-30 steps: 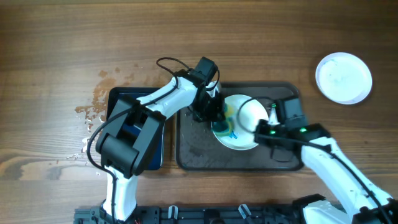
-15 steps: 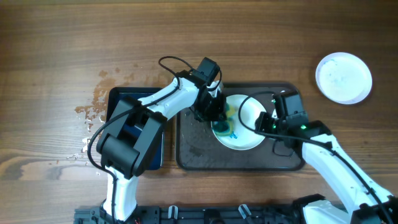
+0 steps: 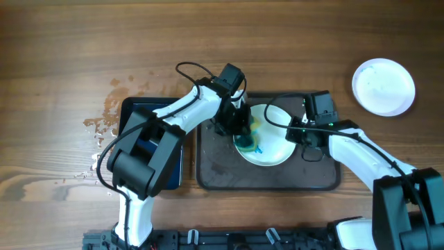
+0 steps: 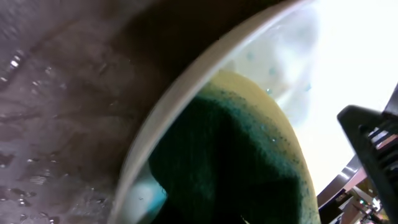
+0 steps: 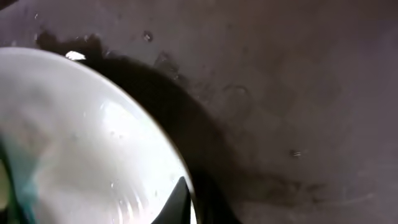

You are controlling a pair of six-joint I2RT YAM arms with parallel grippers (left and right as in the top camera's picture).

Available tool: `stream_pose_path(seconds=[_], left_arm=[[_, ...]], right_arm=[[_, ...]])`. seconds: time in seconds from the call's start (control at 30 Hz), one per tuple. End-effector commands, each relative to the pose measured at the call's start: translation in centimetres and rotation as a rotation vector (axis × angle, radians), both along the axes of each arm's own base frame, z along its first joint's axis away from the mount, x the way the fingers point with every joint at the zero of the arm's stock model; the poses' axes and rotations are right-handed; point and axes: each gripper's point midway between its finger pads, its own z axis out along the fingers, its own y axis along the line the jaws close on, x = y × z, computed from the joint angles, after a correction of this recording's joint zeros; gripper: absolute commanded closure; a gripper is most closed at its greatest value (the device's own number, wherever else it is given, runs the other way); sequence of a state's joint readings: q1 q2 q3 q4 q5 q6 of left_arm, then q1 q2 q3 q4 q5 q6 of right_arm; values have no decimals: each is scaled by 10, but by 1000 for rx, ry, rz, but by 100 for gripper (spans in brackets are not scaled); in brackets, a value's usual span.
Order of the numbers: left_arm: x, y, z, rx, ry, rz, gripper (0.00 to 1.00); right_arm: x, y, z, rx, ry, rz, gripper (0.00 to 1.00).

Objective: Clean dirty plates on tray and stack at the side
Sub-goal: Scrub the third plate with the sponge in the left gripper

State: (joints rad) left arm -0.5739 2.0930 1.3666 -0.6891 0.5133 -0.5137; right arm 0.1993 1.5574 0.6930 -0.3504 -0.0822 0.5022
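Note:
A white plate (image 3: 272,142) with blue smears lies on the dark tray (image 3: 222,167). My left gripper (image 3: 241,130) is shut on a green and yellow sponge (image 3: 248,141) pressed onto the plate's left part. In the left wrist view the sponge (image 4: 249,168) covers only part of the space inside the plate's rim (image 4: 163,127). My right gripper (image 3: 297,132) is shut on the plate's right rim. In the right wrist view one dark finger (image 5: 181,200) lies over the edge of the plate (image 5: 81,137), above the wet tray (image 5: 286,93). White plates (image 3: 383,86) sit on the table at the far right.
A dark blue basin (image 3: 135,114) stands left of the tray, under the left arm. Water drops and crumbs (image 3: 104,121) lie on the wooden table to its left. The tray floor is wet.
My right gripper has moved up along the plate's right rim, toward the tray's far edge. The left gripper and sponge have hardly moved.

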Motion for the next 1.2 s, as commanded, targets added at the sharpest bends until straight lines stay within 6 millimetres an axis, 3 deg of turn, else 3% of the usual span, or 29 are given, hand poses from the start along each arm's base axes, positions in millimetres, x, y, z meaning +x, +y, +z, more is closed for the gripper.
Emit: stream_pose_path(seconds=[0.0,0.13,0.27,0.47,0.63,0.77,0.9,1.0,1.1,1.17], left_arm=[[-7,15,-24,104,5,-6,96],[-10,8,-24,107,-16,-33,96],[-8,13,-32,199,-134,-152,96],[-15,-5,-31,193,-192,-228,96],[-34,-32,-17,18,-138,-323,96],[-53,-71,15,-263,-28,-322,96],[-40,-85,23,-311,-30,-242,96],[-25,-74,13,-230,-68,-186,96],[-3,-43,-6,-62,-127,-117,96],[13,-9,-20,100,-168,-67,96]], right_arm=[[-18,5,-20,20,84,-3,95],[-18,8,-19,38,85,5,95],[-19,13,-19,63,91,15,95],[-23,18,-18,95,106,25,95],[-26,19,-18,101,119,25,95],[-29,18,-19,98,133,23,95],[-32,18,-20,96,145,22,95],[-35,17,-21,93,158,22,95],[-36,17,-21,92,163,22,95],[-36,17,-21,92,162,22,95]])
